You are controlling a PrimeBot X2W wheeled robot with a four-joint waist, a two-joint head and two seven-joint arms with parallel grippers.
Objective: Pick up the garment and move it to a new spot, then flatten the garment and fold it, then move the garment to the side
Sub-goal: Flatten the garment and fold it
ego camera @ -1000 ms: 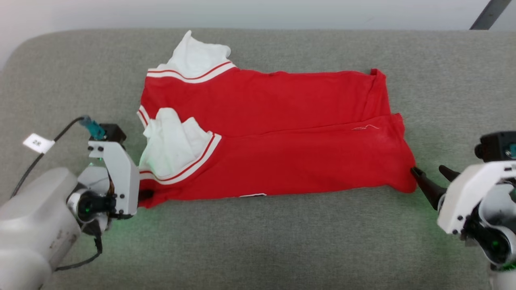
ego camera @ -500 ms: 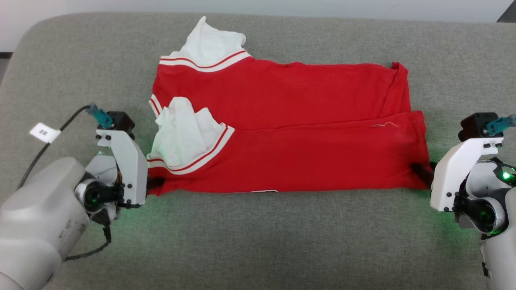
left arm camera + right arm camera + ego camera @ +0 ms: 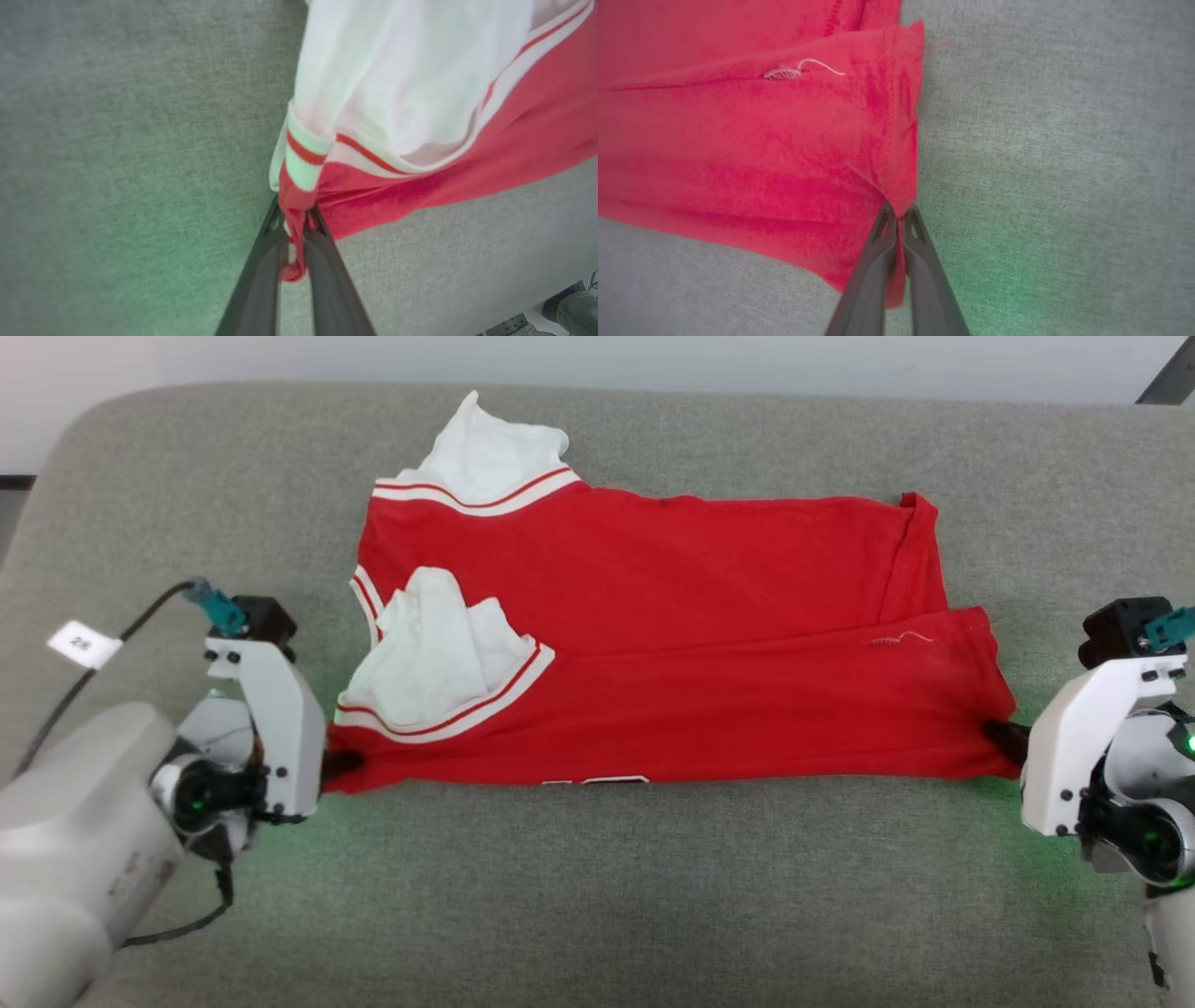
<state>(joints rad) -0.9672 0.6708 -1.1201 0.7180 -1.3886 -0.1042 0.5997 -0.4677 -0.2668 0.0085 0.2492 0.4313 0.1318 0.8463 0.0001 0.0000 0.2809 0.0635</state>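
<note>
A grey fabric-covered surface [image 3: 597, 896] with rounded corners stretches before a pale wall [image 3: 653, 355]. The red garment [image 3: 653, 644] lies folded lengthwise across its middle, its white sleeves [image 3: 439, 658] toward the robot's left. It is stretched between 2 grippers. The left gripper [image 3: 294, 219] is clamped on the near corner below the striped sleeve trim. The right gripper [image 3: 899, 217] is pinched on the near hem corner at the opposite end.

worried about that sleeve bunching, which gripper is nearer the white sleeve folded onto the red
Left. The left gripper grips the garment's corner right beside that white sleeve; the right gripper grips the opposite corner, far across.
</note>
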